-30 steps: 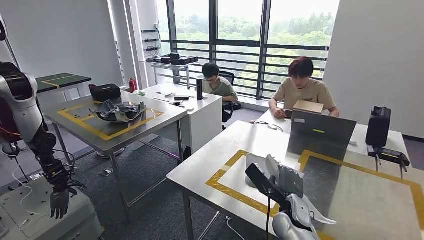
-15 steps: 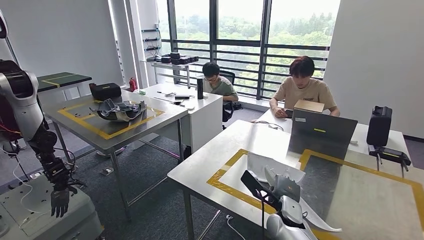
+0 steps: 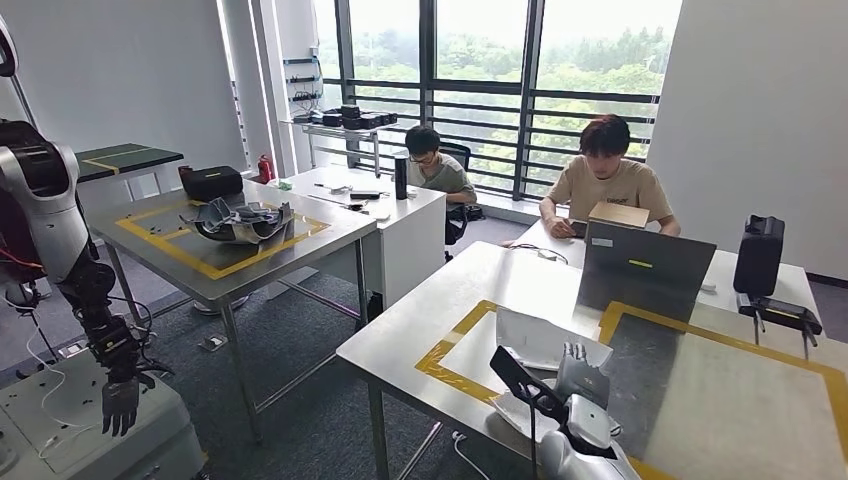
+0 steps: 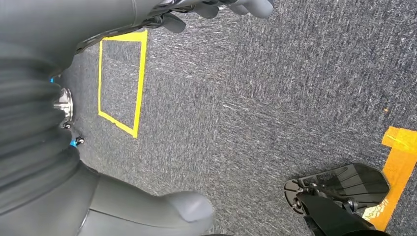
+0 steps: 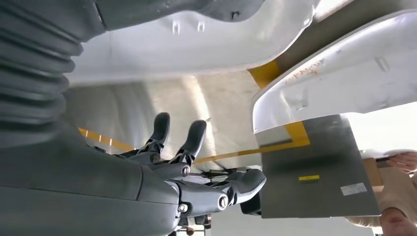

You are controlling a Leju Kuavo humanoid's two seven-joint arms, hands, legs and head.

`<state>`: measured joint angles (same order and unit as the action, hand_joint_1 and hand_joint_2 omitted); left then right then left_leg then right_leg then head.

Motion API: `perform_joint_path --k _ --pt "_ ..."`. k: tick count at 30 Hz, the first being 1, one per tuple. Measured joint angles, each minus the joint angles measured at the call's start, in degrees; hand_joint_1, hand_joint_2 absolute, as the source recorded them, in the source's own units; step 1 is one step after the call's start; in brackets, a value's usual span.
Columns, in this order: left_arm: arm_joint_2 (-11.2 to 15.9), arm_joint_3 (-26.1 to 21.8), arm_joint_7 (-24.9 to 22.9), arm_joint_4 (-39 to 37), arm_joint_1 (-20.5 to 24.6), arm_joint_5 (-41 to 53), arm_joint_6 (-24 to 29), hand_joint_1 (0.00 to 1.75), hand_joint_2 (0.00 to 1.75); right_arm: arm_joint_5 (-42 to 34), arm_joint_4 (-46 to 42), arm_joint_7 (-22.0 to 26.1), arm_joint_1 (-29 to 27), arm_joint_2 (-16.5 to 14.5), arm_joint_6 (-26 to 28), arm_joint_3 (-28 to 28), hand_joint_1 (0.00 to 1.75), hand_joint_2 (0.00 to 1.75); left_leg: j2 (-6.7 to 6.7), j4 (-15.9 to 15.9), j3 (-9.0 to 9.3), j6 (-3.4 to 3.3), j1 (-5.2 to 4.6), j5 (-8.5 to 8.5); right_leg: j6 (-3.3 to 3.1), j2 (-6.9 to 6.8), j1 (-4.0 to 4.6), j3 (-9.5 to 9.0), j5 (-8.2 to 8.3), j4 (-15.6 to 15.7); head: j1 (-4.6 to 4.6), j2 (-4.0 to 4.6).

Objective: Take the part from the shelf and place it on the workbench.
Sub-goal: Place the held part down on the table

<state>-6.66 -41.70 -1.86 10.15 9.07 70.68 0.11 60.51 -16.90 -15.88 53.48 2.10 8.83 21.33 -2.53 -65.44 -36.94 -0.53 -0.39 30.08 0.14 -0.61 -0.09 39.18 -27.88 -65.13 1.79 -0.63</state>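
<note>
The right hand (image 3: 582, 385) has released its grasp, fingers spread, above the worktop (image 3: 760, 420). The white moulded part (image 3: 545, 340) lies inside the yellow tape just beyond it, at 11 o'clock. A laptop (image 3: 645, 270) stands at 1 o'clock, a person (image 3: 605, 180) behind it. Orange writing on the part is unreadable. The left hand (image 3: 118, 405) hangs empty, loosely spread.
</note>
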Motion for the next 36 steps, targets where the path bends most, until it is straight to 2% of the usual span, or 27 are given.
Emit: perform_joint_path --k 12,15,19,21,22,23,24,26,27,28,29,31,32,33,36 --pt "0.02 -0.19 -0.13 -0.01 -0.1 -0.15 0.08 0.0 0.0 0.29 0.55 1.93 -0.11 -0.07 0.21 0.0 0.0 0.0 0.08 0.76 0.51 -0.04 0.01 -0.23 0.19 -0.01 0.01 -0.67 0.25 0.96 -0.01 0.0" --pt "0.02 -0.56 -0.92 -0.01 -0.2 -0.26 0.56 0.0 0.0 0.05 0.55 4.04 -0.14 -0.41 1.17 -0.03 0.0 0.0 0.08 0.77 0.52 -0.11 -0.07 -0.22 0.31 -0.03 -0.04 -0.75 0.34 1.1 -0.01 0.0" --pt "0.11 -0.97 -1.21 -0.01 -0.34 -0.26 0.72 0.0 0.0 -1.16 0.51 8.67 -0.12 -1.7 3.63 -0.66 0.0 0.0 0.15 0.81 0.48 -0.61 -0.33 -0.38 0.81 -0.14 -0.27 -0.89 0.78 1.55 -0.01 0.0" --pt "0.13 -1.06 -1.22 -0.01 -0.4 -0.25 0.72 0.0 0.0 -1.58 0.19 11.28 -0.09 -2.52 5.07 -1.06 0.0 0.0 0.1 1.52 0.7 -0.96 -0.17 -1.01 1.13 -0.13 -0.31 -1.03 1.02 1.87 0.0 0.0" --pt "0.1 -1.07 -1.22 -0.01 -0.41 -0.25 0.72 0.0 0.0 -1.69 -0.06 12.67 -0.04 -2.9 5.83 -1.22 0.0 0.0 0.07 2.23 0.92 -1.24 0.0 -1.56 1.32 -0.06 -0.29 -0.97 0.73 1.74 -0.01 0.0" --pt "0.07 -1.08 -1.22 -0.01 -0.4 -0.22 0.73 0.0 0.0 -1.82 -0.35 14.12 0.03 -3.25 6.61 -1.34 0.0 0.0 -0.02 3.0 1.12 -1.53 0.19 -2.13 1.47 0.07 -0.27 -0.58 -0.25 0.81 -0.02 0.0" --pt "0.04 -1.08 -1.22 0.0 -0.39 -0.19 0.74 0.0 0.0 -1.94 -0.63 15.58 0.1 -3.59 7.33 -1.4 0.0 0.0 -0.1 3.65 1.26 -1.76 0.38 -2.63 1.61 0.22 -0.29 0.2 -1.8 -1.17 -0.02 0.0" --pt "0.05 -1.09 -1.22 0.01 -0.4 -0.09 0.8 0.0 0.0 -2.31 -1.05 18.45 0.14 -4.3 8.39 -1.42 0.0 0.0 -0.16 4.12 1.14 -1.97 0.38 -3.11 1.88 0.43 -0.46 2.48 -5.31 -7.36 -0.03 0.0" --pt "0.06 -1.1 -1.22 0.01 -0.42 -0.02 0.83 0.0 0.0 -2.62 -1.25 19.7 0.08 -4.68 8.78 -1.43 0.0 0.0 -0.15 4.15 1.02 -1.9 0.4 -3.25 2.05 0.46 -0.64 3.29 -6.21 -9.94 -0.03 0.0" --pt "0.07 -1.1 -1.22 0.0 -0.46 0.03 0.85 0.0 0.0 -2.98 -1.5 20.86 0.01 -5.01 9.09 -1.43 0.0 0.0 -0.14 4.13 0.87 -1.78 0.46 -3.39 2.23 0.47 -0.84 3.39 -6.2 -10.97 -0.03 0.0" --pt "0.06 -1.1 -1.22 -0.01 -0.49 0.08 0.85 0.0 0.0 -3.44 -1.79 21.96 -0.05 -5.37 9.4 -1.44 0.0 0.0 -0.13 4.08 0.71 -1.59 0.56 -3.53 2.44 0.44 -1.05 2.49 -5.23 -9.92 -0.03 0.0" --pt "0.06 -1.11 -1.22 0.0 -0.54 0.22 0.85 0.0 0.0 -4.82 -2.75 24.68 -0.09 -6.07 9.95 -1.44 0.0 0.0 -0.11 3.83 0.31 -1.01 0.84 -3.81 2.88 0.1 -1.48 -1.72 -2.54 -2.96 -0.03 0.0" --pt "0.08 -1.11 -1.23 0.01 -0.55 0.33 0.85 0.0 0.0 -5.54 -3.3 26.02 -0.1 -6.49 10.12 -1.44 0.0 0.0 -0.09 3.67 0.1 -0.62 0.89 -3.94 2.78 0.06 -1.45 -3.49 -1.44 0.16 -0.01 0.0" --pt "0.1 -1.11 -1.25 0.01 -0.56 0.49 0.85 0.0 0.0 -6.19 -3.84 27.24 -0.12 -6.86 10.22 -1.44 0.0 0.0 -0.07 3.53 -0.05 -0.2 0.88 -4.1 2.52 0.04 -1.39 -4.59 -0.93 2.25 0.01 0.0" --pt "0.1 -1.13 -1.34 0.0 -0.62 0.91 0.85 0.0 0.0 -7.63 -5.53 29.56 -0.17 -7.78 10.34 -1.44 0.0 0.0 -0.07 3.77 -0.33 1.19 0.94 -4.9 0.73 0.51 -0.98 -4.37 -0.31 3.27 0.03 -0.01"
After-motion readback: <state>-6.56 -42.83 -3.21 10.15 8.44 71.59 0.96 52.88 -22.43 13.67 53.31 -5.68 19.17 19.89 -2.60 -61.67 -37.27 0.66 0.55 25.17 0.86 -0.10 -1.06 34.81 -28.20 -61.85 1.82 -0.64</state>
